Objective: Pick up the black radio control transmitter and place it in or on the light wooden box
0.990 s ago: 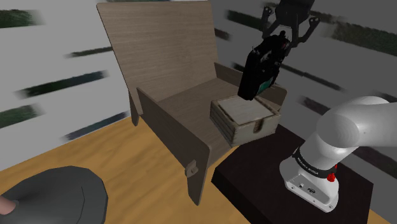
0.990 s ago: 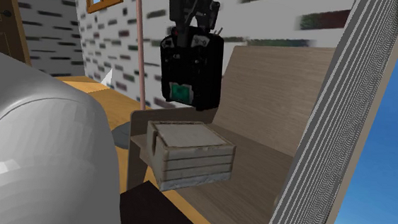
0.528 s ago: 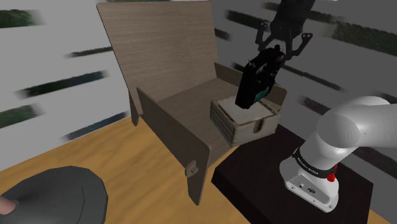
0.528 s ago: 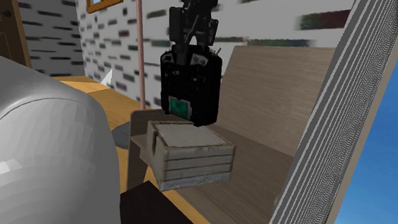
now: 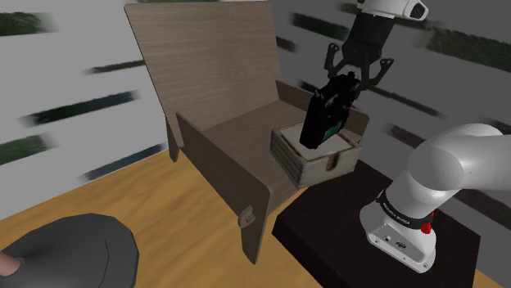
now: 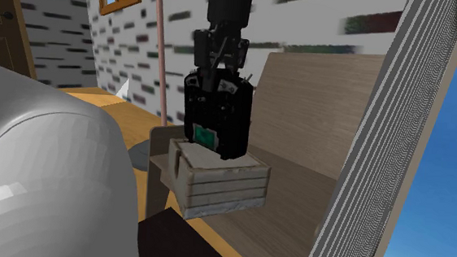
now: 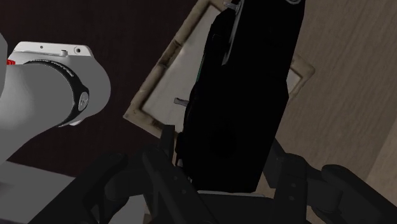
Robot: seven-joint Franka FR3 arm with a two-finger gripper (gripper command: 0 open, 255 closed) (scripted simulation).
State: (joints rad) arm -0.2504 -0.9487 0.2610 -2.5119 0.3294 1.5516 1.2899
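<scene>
The black radio transmitter with a green patch hangs upright in my gripper, which is shut on its upper end. Its lower end reaches the pale top of the light wooden box, which sits on the chair seat. From the second exterior view the transmitter stands over the box, its bottom edge at the lid; contact I cannot judge. Along the hand, the transmitter is a dark mass between the fingers, with the box's pale lid behind it.
The box rests on a wooden armchair with a tall back and side panels. My dark stand lies right next to the chair. A grey rounded object sits on the wood floor at the shoulder view's lower left.
My gripper has lowered the transmitter steadily, from well above the box down to its lid. The box has stayed put.
</scene>
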